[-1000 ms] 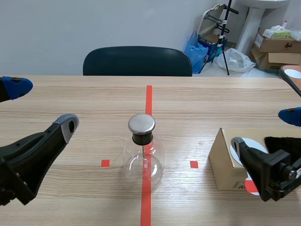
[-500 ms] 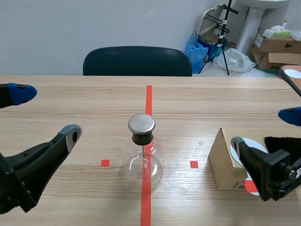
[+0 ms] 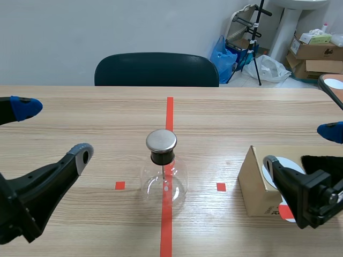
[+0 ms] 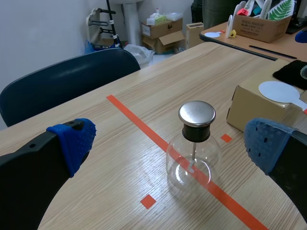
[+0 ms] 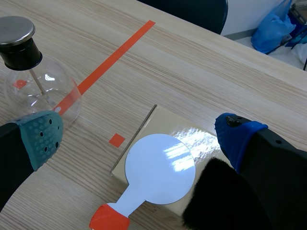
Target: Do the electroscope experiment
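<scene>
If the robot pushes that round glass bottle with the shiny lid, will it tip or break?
It would probably break if dropped: the glass flask looks thin and clear. Pushed high up, it may rock or tip, since the metal cap and black stopper sit atop a rounded bulb. Smooth glass likely feels slippery.

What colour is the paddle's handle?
Orange-red handle on the white paddle; right wrist view shows it best.
</scene>
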Robot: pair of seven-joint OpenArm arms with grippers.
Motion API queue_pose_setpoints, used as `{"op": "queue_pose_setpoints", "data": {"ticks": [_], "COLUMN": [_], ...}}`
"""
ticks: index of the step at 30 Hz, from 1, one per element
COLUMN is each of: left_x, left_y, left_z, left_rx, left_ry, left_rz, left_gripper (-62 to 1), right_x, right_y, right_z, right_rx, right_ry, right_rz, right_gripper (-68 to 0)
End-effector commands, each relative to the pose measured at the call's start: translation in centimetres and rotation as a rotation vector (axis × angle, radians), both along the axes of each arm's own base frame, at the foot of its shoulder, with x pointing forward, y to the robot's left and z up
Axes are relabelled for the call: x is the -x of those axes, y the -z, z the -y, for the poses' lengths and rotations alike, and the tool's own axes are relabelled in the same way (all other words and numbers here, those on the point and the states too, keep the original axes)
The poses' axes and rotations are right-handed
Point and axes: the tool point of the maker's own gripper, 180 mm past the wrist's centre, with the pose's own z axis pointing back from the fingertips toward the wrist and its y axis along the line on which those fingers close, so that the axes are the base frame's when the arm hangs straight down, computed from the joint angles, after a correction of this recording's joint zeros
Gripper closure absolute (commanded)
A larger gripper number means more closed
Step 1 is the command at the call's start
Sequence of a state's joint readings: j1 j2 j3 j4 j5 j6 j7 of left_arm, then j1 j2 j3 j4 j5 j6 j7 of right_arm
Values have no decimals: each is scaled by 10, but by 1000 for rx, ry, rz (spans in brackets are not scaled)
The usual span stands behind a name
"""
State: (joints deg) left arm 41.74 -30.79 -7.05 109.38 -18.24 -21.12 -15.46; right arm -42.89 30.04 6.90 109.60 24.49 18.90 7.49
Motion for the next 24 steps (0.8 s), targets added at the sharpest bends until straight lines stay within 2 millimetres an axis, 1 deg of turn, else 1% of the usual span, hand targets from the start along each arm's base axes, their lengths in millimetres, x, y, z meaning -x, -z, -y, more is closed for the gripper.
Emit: {"op": "queue_pose_setpoints", "data": {"ticks": [1,11,15,19,21,24], "left_x": [-1,-1,-1,0,0,0], "left_y": [-12,-12,-12,-11,-11,-11], "left_z": [2,3,3,3,3,3], "left_rx": [27,27,23,20,21,21], "left_ry": [4,4,5,6,6,6], "left_rz": [32,32,33,33,33,33], "left_gripper": [-623,-623,-623,-623,-623,-623], "right_x": [-3,-3,0,8,16,34], "right_y": [-10,-8,-5,-4,-3,3], "right_z": [-3,-3,-7,-17,-24,-34], "right_rx": [-4,15,176,349,431,547], "right_ry": [-17,-23,-98,-201,-265,-380], "right_rz": [30,32,80,144,174,209], "right_gripper": [-679,-679,-679,-679,-679,-679]}}
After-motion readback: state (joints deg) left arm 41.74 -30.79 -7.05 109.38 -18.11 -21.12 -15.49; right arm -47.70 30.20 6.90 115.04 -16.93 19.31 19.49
